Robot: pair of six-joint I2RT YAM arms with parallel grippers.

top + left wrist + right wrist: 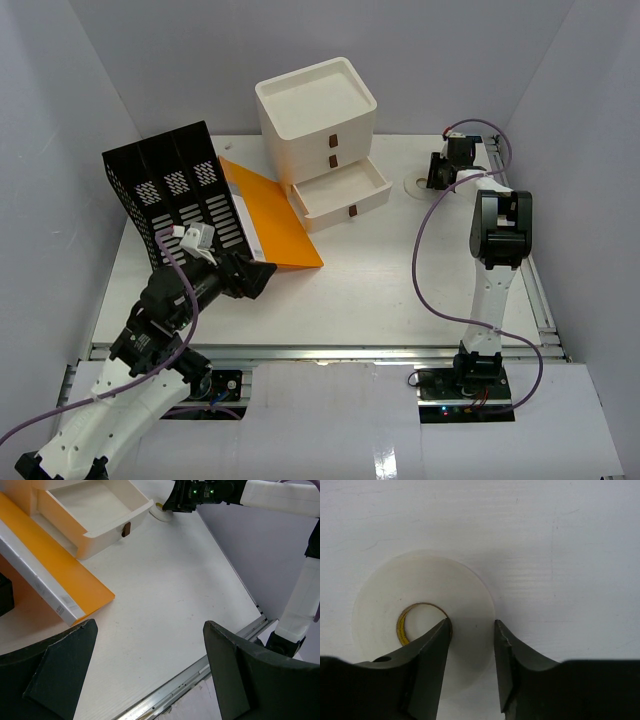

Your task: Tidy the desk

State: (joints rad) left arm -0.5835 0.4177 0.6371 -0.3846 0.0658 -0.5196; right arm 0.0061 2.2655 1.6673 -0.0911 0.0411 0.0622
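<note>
While left gripper (pixel 150 650) hangs spread wide front-left of drawer box (pixel 318 110), right gripper (pixel 471 630) closes around tape roll (pixel 420 580) wall right of box; desk (pixel 380 290) beneath box.

One black mesh file rack (pixel 175 190) with three slots (pixel 178 160), upper left; one orange folder (pixel 275 225); one cream drawer box (pixel 315 115) with three drawers (pixel 340 195); one white tape roll (pixel 418 186), upper right; two arms, left arm (pixel 150 340) and right arm (pixel 497 250); one bench (pixel 380 280) under all.

Bright even light, soft shadows, close-up perhaps slightly blurred
</note>
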